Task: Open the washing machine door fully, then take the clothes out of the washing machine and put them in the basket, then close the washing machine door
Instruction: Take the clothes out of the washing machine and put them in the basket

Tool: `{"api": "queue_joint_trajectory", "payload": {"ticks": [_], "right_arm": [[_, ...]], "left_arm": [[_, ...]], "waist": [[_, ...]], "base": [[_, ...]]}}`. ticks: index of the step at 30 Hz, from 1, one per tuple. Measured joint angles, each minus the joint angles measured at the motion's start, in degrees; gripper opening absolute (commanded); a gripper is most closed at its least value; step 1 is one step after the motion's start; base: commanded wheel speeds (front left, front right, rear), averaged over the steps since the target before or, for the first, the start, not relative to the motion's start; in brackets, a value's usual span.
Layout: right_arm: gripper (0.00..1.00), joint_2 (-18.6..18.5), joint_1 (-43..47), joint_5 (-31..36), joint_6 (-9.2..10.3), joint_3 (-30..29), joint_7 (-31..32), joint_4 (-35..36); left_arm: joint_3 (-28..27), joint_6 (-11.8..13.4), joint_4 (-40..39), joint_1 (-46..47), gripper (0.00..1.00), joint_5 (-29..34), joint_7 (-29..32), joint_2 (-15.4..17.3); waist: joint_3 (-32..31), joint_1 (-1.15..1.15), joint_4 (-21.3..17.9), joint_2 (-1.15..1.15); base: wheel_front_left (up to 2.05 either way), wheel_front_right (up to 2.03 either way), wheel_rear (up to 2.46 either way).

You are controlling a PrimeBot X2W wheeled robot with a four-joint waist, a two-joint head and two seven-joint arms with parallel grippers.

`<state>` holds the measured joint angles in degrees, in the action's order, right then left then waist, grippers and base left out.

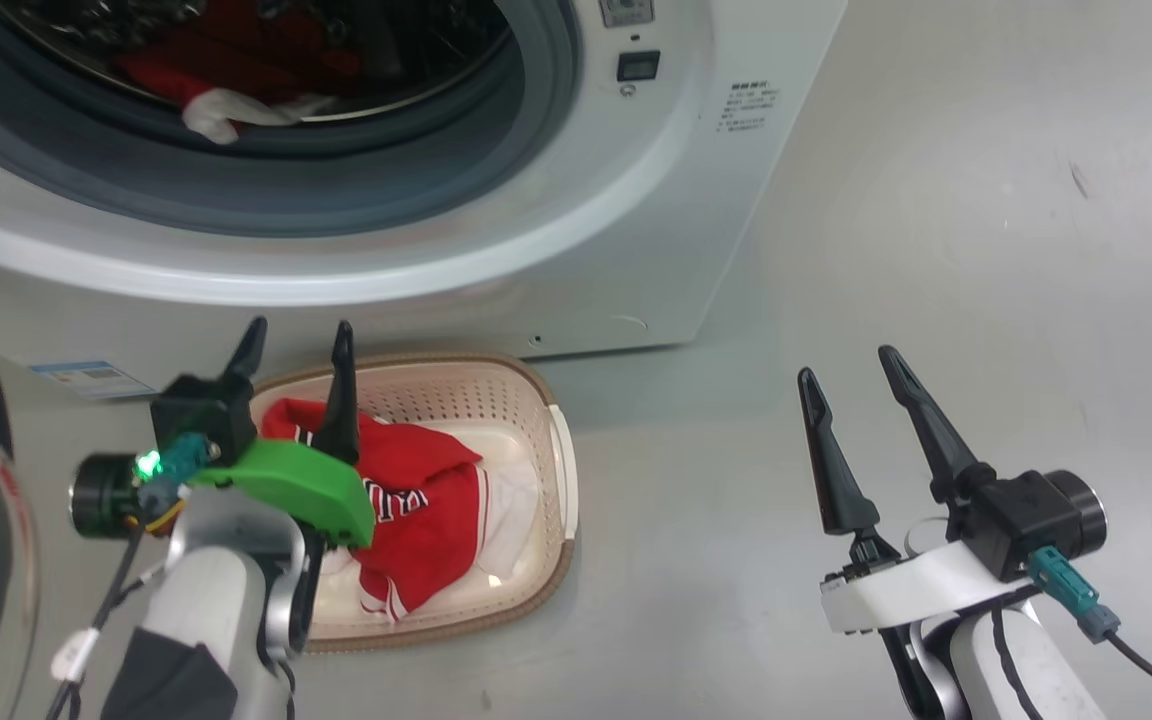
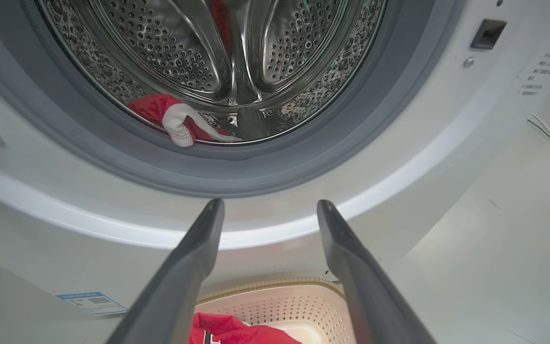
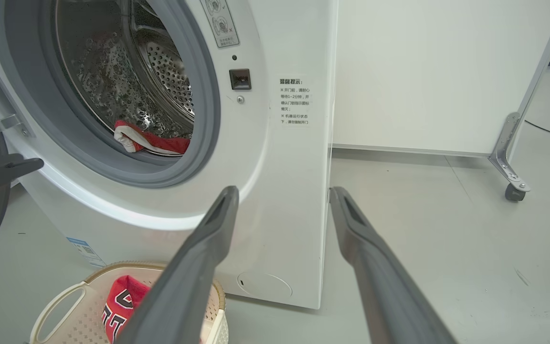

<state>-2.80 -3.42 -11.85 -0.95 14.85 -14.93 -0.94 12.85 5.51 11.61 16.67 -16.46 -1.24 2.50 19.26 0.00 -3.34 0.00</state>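
My left hand [image 1: 299,330] over basket [image 1: 538,386], pointed at drum [image 2: 184,62] since more clothes [image 2: 179,119] sit there; right hand [image 1: 846,365] parked. Both open, empty.

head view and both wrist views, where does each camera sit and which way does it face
Head view: on the robot's head, looking down at the basket before the washing machine; left gripper and right gripper show.
Left wrist view: on the left arm, looking forward and slightly down at the drum opening; its own two fingers frame it.
Right wrist view: on the right arm, facing the machine's front from the right; its fingers show.
Shared: all three show red clothes at the drum's lip and the basket below.
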Motion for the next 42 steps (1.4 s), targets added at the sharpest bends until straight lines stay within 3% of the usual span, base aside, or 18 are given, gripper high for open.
{"api": "queue_joint_trajectory", "payload": {"ticks": [9,18,35,42], "right_arm": [[1.0,0.0,-4.4,-0.5,-0.16,0.8,0.0,1.1],[1.0,0.0,-8.3,-5.2,-0.04,2.8,0.0,1.5],[1.0,0.0,-11.7,-10.5,1.66,6.3,0.0,1.2],[1.0,0.0,-12.2,-11.5,2.22,6.6,0.0,1.1]], "left_arm": [[-1.7,0.0,4.9,11.8,1.0,0.1,6.6,2.1],[-2.3,-0.8,9.6,21.6,1.0,0.5,12.6,5.5],[-5.1,-1.7,14.5,36.4,1.0,4.7,18.9,14.7],[-5.6,-1.2,16.2,40.4,1.0,6.1,20.9,16.6]], "waist": [[6.9,0.0,-3.2,0.0],[12.9,0.0,-6.9,0.0],[18.3,0.0,-14.0,0.0],[19.3,0.0,-15.4,0.0]], "base": [[0.0,0.0,0.0],[0.0,0.0,0.0],[0.0,0.0,0.0],[0.0,0.0,0.0]]}}
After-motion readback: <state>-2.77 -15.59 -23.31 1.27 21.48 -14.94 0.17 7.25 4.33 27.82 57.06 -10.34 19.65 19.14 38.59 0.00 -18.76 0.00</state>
